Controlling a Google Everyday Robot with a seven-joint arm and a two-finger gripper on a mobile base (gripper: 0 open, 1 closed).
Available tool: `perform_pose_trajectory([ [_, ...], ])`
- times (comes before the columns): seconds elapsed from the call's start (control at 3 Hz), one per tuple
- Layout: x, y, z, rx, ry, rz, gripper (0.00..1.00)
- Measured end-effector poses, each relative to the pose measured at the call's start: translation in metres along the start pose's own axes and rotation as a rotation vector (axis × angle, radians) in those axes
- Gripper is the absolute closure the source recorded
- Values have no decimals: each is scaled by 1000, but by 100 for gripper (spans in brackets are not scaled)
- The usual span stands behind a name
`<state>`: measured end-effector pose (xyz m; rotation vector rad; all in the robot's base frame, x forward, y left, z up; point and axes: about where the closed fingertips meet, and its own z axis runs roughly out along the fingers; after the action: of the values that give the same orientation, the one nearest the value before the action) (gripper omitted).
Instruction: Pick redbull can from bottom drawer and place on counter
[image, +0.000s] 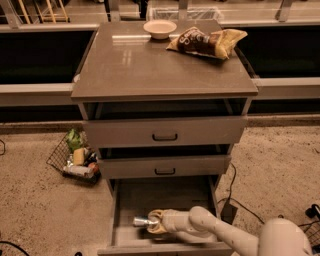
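The redbull can (139, 220) is held in my gripper just above the grey floor of the open bottom drawer (125, 200), left of centre. My gripper (156, 222) is down inside that drawer, at the can's right end and closed around it. My white arm (220, 232) reaches in from the lower right. The counter (150, 65) is the glossy grey-brown top of the cabinet, well above the gripper.
A white bowl (159, 28) and a brown-and-yellow chip bag (207, 42) sit at the counter's back. The two upper drawers (165, 131) stand slightly open and overhang the bottom one. A wire basket with items (75, 160) lies on the floor at left. Cables (235, 200) run at right.
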<state>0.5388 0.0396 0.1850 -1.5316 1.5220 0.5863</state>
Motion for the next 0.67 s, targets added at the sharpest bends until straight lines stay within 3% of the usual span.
perform_pose_trajectory([
  [0.33,-22,-11,-70,54,-100,-52,100],
  [0.67,-22,-11,-70,53,-101,-52,100],
])
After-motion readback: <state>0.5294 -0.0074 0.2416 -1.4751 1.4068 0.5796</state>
